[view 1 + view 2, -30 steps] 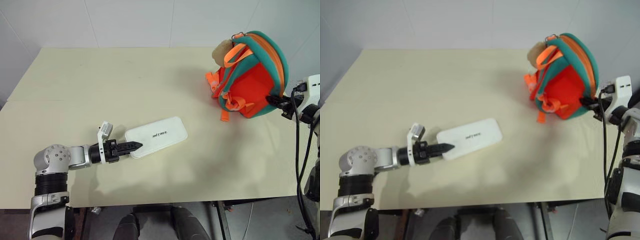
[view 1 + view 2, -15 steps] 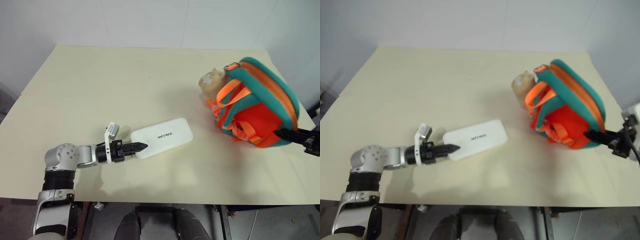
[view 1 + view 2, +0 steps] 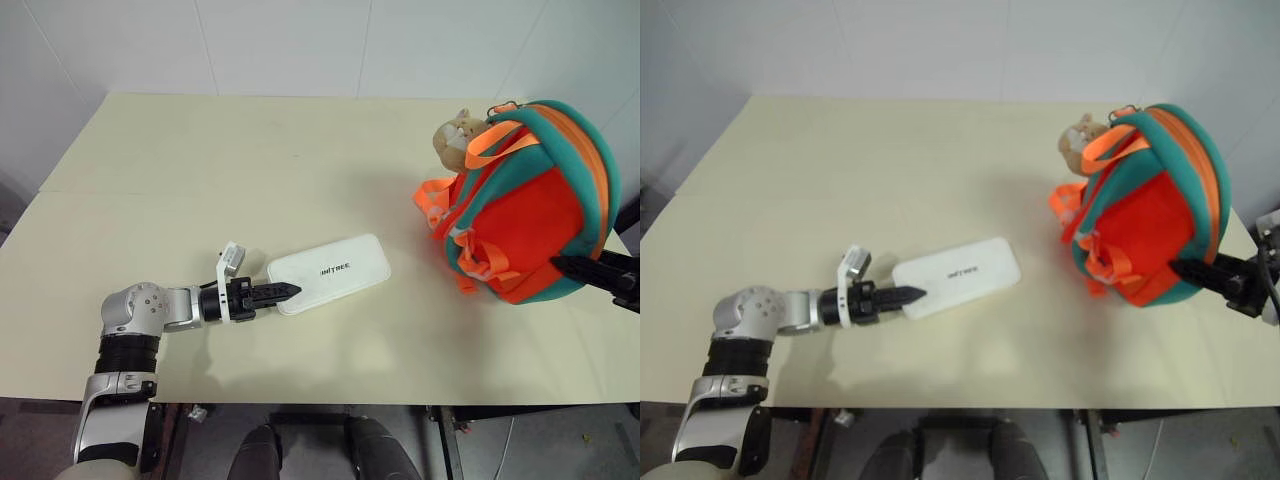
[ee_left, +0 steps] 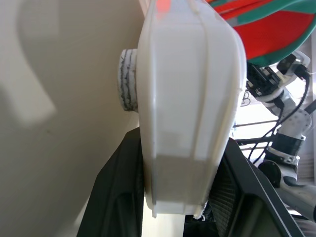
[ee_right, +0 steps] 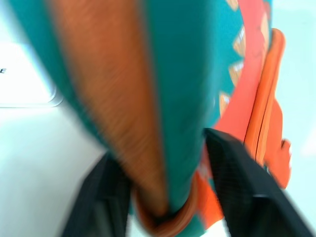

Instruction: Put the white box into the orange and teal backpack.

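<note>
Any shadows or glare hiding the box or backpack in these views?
Left eye view: soft shadow on the table below the left gripper; the white box is evenly lit, its lettering readable; no glare on the backpack. Left wrist view: bright backlight past the backpack washes out the background; the box's near end sits in shade.

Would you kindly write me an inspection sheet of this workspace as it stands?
Surface: beige table, bare apart from the job's things.
Job's things: white box lying flat; orange and teal backpack at the table's right edge, plush charm on it.
Clutter: nothing seen.
Grippers: left gripper shut on the white box's end; right gripper with jaws around the backpack's rim.
Cables: black cables on the right arm.
Surroundings: white wall.
</note>
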